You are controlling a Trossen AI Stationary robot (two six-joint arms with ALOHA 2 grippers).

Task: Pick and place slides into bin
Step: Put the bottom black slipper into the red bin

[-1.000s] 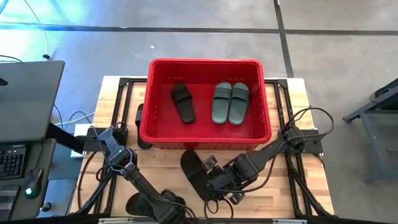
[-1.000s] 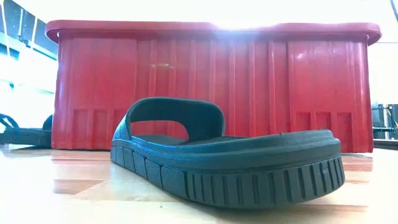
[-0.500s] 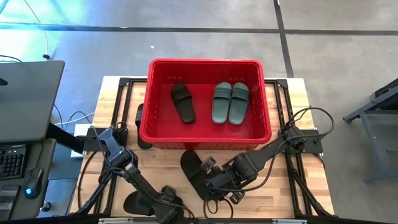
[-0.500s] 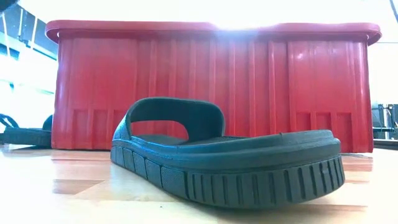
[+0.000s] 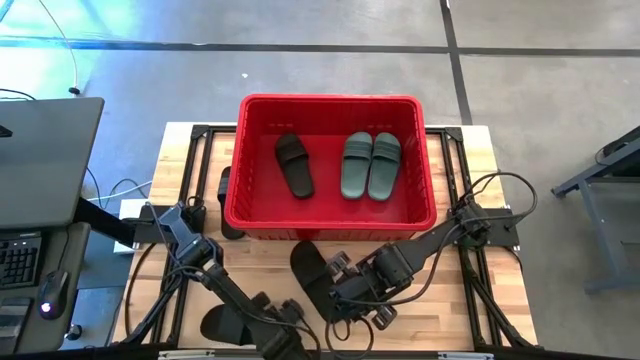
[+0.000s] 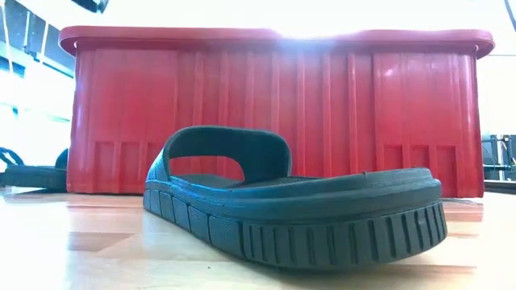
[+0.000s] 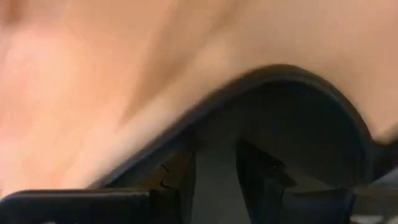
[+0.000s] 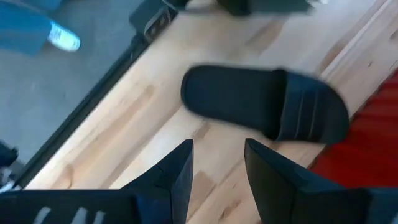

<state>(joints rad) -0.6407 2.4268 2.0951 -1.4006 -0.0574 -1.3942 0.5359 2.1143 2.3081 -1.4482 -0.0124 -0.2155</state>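
The red bin (image 5: 330,215) stands at the table's far middle. One black slide (image 5: 294,165) and two sage-green slides (image 5: 370,166) lie flat in it. Another black slide (image 5: 312,278) lies on the table in front of the bin; my right gripper (image 5: 342,290) hovers open above it (image 8: 217,155). A further black slide (image 5: 218,325) lies at the near left. My left gripper (image 5: 284,322) points down, open, close over its rounded end (image 7: 292,93). One more black slide (image 5: 226,190) lies beside the bin's left wall. My left gripper's fingers (image 7: 264,177) stand close over the near-left slide's rounded end, pointing down. The view is blurred, and I cannot tell whether they touch it.
The low view shows a black slide (image 6: 298,217) close up on its sole, the bin's wall (image 6: 274,113) behind it and another slide (image 6: 32,176) at the far left. A desk with a keyboard (image 5: 20,262) stands left of the table. Bare wood (image 5: 470,300) lies at the near right.
My left gripper has rolled about its wrist and sunk a little toward the near-left black slide. The slides have stayed where they were.
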